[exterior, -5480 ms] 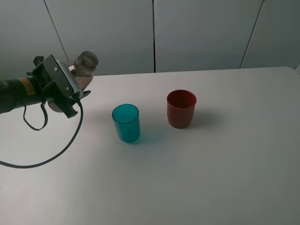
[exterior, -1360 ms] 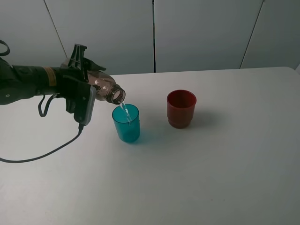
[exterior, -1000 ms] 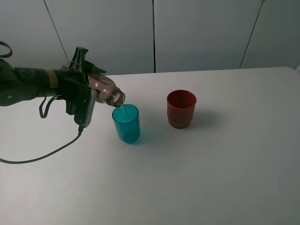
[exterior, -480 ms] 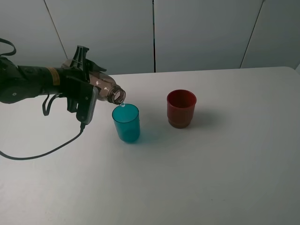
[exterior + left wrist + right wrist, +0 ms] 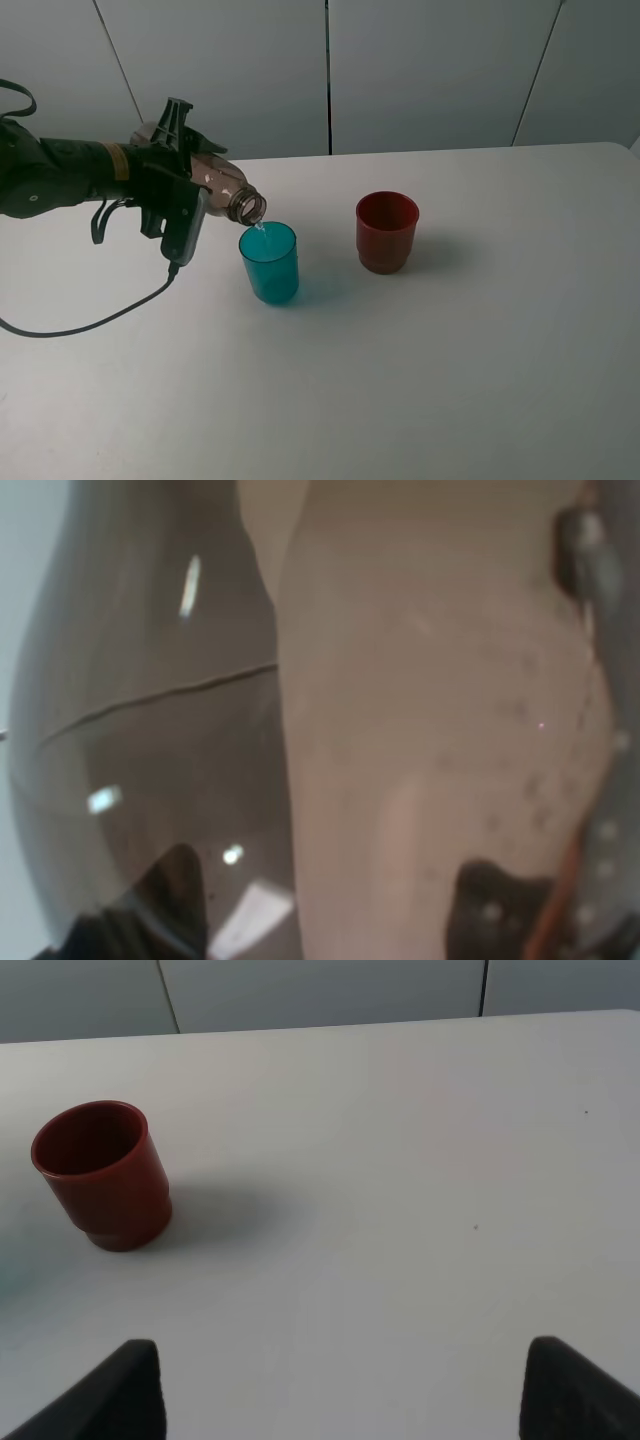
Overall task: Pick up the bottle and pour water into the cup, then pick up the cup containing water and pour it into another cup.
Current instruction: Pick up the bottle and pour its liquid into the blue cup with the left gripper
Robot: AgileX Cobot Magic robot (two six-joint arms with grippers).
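My left gripper is shut on the clear brownish bottle, which lies tipped with its open neck just above the rim of the teal cup. A thin trickle of water falls from the neck into that cup. In the left wrist view the bottle fills the picture. The dark red cup stands upright to the right of the teal one and also shows in the right wrist view, red cup. My right gripper is open, its dark fingertips wide apart, well away from the red cup.
A black cable trails from the left arm across the white table. Grey wall panels stand behind the table's far edge.
The bottle has been tipped over the teal cup. The stream seen earlier has thinned to a trickle. The left arm has turned.
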